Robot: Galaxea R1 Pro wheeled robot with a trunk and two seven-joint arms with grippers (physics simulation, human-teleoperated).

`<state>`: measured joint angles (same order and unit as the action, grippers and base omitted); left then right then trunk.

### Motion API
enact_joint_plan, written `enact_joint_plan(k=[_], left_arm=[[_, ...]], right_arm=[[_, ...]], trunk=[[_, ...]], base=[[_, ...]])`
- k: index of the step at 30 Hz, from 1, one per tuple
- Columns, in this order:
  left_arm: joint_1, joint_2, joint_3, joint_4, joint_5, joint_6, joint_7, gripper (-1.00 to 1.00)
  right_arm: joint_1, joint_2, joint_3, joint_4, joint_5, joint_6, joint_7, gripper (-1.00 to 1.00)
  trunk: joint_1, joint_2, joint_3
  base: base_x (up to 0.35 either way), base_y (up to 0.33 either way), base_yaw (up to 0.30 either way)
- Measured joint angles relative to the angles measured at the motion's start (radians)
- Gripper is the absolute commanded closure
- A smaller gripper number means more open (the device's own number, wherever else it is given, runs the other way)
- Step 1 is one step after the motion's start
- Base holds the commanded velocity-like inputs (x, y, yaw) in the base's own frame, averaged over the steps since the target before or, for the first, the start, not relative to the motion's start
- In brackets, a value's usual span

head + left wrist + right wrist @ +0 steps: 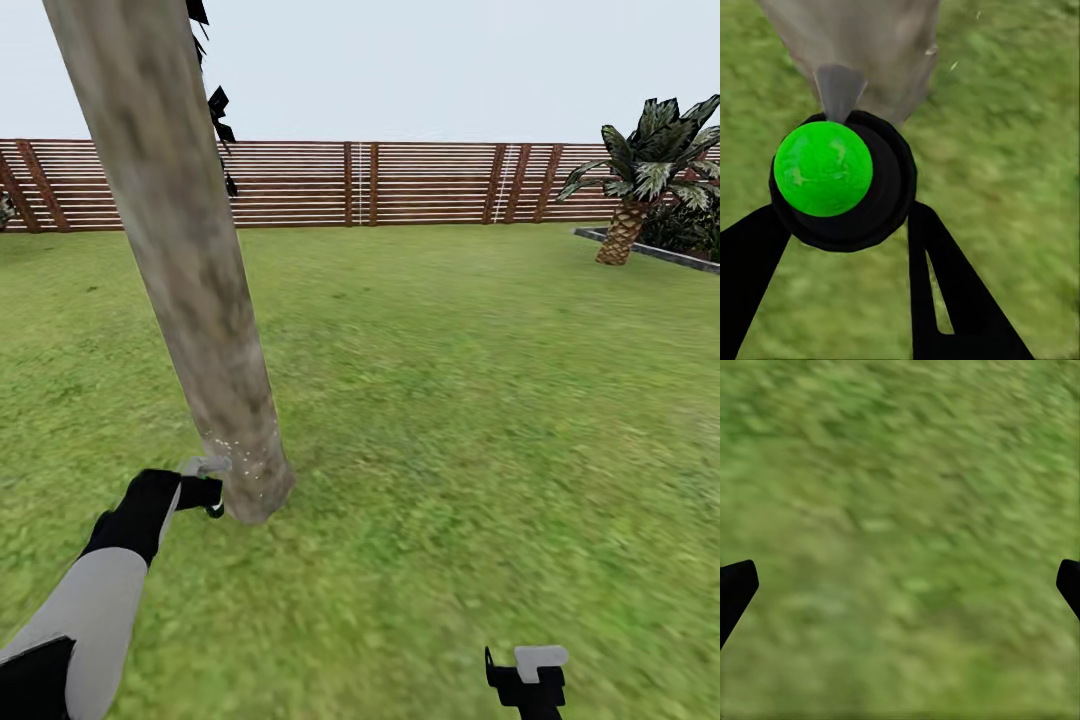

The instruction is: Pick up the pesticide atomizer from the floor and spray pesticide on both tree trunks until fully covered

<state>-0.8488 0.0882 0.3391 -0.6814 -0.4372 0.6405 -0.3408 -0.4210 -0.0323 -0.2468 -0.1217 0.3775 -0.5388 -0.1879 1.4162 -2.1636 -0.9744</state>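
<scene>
One tree trunk (190,260), thick, pale grey-brown and mottled, rises from the lawn (450,400) at the left of the head view. Fine white pesticide specks (235,440) dot its base. My left gripper (205,492) is low beside that base, shut on the pesticide atomizer (207,467). In the left wrist view the atomizer (825,169) shows as a bright green round in a dark ring between my black fingers (945,285). Its grey nozzle points at the trunk (870,37). My right gripper (527,672) hangs open over bare grass, its fingertips (735,585) wide apart.
A brown slatted fence (420,180) closes the lawn at the back. A palm plant (640,180) stands at the far right in front of a grey stone border (640,247). Open grass stretches right of the trunk.
</scene>
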Motion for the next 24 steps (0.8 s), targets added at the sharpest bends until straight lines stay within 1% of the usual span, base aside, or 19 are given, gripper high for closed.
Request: enact_joint_plan(k=[1, 2, 4, 6, 9, 10, 12, 14, 15, 16, 17, 19, 20, 22, 24], left_arm=[[-0.003, -0.015, -0.003, -0.001, -0.003, 0.001, 0.000, 1.00], [-0.005, -0.022, -0.005, -0.001, -0.009, 0.002, 0.000, 1.00], [-0.006, -0.019, -0.006, -0.010, -0.016, 0.003, 0.001, 1.00], [-0.003, -0.014, -0.007, -0.061, -0.018, 0.035, 0.001, 1.00], [0.003, -0.010, -0.007, -0.130, -0.018, 0.064, -0.001, 1.00], [0.006, -0.011, -0.009, -0.145, -0.015, 0.068, -0.002, 1.00], [0.006, -0.023, -0.017, -0.154, -0.011, 0.071, -0.002, 1.00], [-0.002, -0.045, -0.066, -0.153, 0.001, 0.077, -0.002, 1.00], [-0.007, -0.066, -0.092, -0.154, 0.007, 0.085, -0.002, 1.00], [-0.013, -0.077, -0.099, -0.155, 0.002, 0.092, -0.001, 1.00], [-0.022, -0.079, -0.101, -0.156, -0.003, 0.103, -0.001, 1.00], [-0.034, -0.071, -0.098, -0.156, -0.008, 0.117, -0.001, 1.00], [-0.040, -0.054, -0.093, -0.157, -0.015, 0.120, -0.001, 1.00], [-0.043, -0.007, -0.071, -0.154, -0.017, 0.122, -0.002, 1.00], [-0.042, 0.021, -0.049, -0.149, -0.011, 0.124, -0.003, 1.00]], right_arm=[[0.000, 0.000, 0.000, 0.000, 0.000, 0.000, 0.000, -1.00], [0.000, 0.000, 0.000, 0.001, 0.000, 0.000, 0.000, -1.00], [0.000, 0.000, 0.000, 0.001, 0.000, 0.000, 0.000, -1.00], [0.000, 0.000, 0.000, 0.001, 0.000, 0.000, 0.000, -1.00], [0.000, 0.000, 0.000, 0.000, 0.000, 0.000, 0.000, -1.00], [0.000, 0.000, 0.000, -0.001, 0.000, 0.000, 0.000, -1.00], [0.000, 0.000, 0.000, -0.001, 0.000, 0.000, 0.000, -1.00], [0.000, 0.000, 0.000, -0.001, 0.000, 0.000, 0.000, -1.00], [0.000, 0.000, 0.000, -0.001, 0.000, 0.000, 0.000, -1.00], [0.000, 0.000, 0.000, -0.001, 0.000, 0.000, 0.000, -1.00], [0.000, 0.000, 0.000, -0.001, 0.000, 0.000, 0.000, -1.00], [0.000, 0.000, 0.000, -0.001, 0.000, 0.000, 0.000, -1.00], [0.000, -0.001, 0.000, -0.001, 0.000, 0.000, 0.000, -1.00], [0.000, -0.001, 0.000, -0.001, 0.000, 0.000, 0.000, -1.00], [0.000, -0.003, 0.000, -0.001, 0.000, 0.000, 0.000, -1.00]], trunk=[[0.000, 0.000, 0.000], [0.000, 0.000, 0.000], [0.000, 0.000, 0.000], [0.000, 0.000, 0.000], [0.000, 0.000, 0.000], [0.000, 0.000, 0.000], [0.000, 0.000, 0.000], [0.000, 0.000, 0.000], [0.000, 0.000, 0.000], [0.000, 0.000, 0.000], [0.000, 0.000, 0.000], [0.000, 0.000, 0.000], [0.000, 0.000, 0.000], [0.000, 0.000, 0.000], [0.000, 0.000, 0.000]], base=[[0.000, 0.000, 0.000], [0.000, 0.000, 0.000], [-0.128, 0.025, 0.000], [-0.284, 0.065, 0.000], [-0.232, 0.045, 0.000], [-0.046, 0.008, 0.000], [-0.022, 0.004, 0.000], [-0.005, 0.001, 0.000], [-0.001, 0.000, 0.000], [0.000, 0.000, 0.000], [0.000, 0.000, 0.000], [0.000, 0.000, 0.000], [0.000, 0.000, 0.000], [0.000, 0.000, 0.000], [0.000, 0.000, 0.000]])
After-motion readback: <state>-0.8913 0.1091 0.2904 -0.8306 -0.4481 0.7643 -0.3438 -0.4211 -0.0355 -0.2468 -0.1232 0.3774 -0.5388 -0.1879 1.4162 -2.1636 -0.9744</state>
